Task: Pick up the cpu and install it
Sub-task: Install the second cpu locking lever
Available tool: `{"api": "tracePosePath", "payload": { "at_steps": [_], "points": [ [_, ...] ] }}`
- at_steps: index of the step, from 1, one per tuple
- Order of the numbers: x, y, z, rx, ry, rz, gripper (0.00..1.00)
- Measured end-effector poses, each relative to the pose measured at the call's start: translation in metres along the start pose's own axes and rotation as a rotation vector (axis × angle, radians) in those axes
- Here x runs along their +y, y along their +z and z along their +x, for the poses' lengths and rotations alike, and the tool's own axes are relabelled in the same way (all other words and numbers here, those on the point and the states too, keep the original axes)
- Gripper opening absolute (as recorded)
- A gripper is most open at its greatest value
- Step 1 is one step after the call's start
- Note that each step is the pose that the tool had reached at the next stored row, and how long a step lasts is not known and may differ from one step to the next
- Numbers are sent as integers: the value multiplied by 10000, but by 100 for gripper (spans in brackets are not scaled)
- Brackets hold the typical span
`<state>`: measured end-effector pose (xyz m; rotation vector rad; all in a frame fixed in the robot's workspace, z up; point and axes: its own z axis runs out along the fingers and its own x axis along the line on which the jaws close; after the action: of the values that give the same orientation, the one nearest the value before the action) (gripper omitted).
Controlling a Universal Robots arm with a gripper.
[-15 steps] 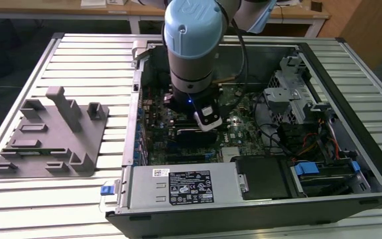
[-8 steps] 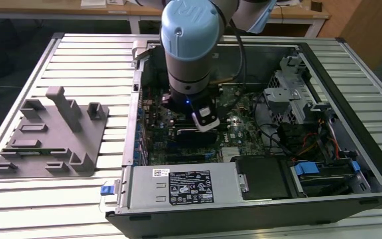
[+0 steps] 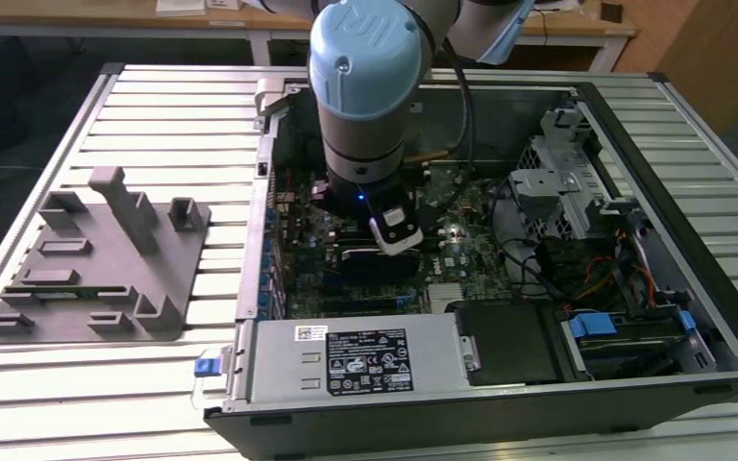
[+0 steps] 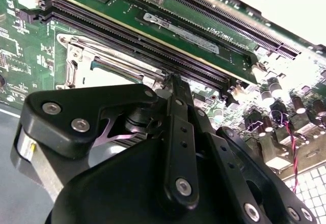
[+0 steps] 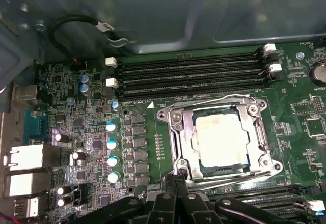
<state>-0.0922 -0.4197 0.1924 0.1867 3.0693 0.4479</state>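
The cpu (image 5: 222, 140), a flat square chip with a pale metal top, lies inside the motherboard socket, with the metal frame (image 5: 175, 132) around it. My gripper (image 5: 179, 173) hangs just off the socket's edge, beside the frame. Its two black fingers are pressed together with nothing between them. In the second wrist view the gripper (image 4: 172, 77) points down at the board next to the socket frame (image 4: 76, 61). In the exterior view the arm reaches down into the open computer case, and the gripper (image 3: 376, 259) is low over the motherboard.
Memory slots (image 5: 193, 74) run beside the socket, and one holds a module (image 4: 193, 33). Capacitors (image 5: 112, 145) and rear ports (image 5: 25, 158) stand nearby. The case (image 3: 626, 125) holds a power supply (image 3: 356, 360), a drive cage (image 3: 561, 192) and cables (image 3: 600, 279). A grey fixture (image 3: 100, 264) lies on the exterior view's left.
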Motion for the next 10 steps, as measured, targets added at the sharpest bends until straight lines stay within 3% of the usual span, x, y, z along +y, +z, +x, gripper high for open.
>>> {"api": "tracePosePath", "payload": {
  "at_steps": [10],
  "points": [
    [-4,30,3,0,-4,1,11]
  ]
}}
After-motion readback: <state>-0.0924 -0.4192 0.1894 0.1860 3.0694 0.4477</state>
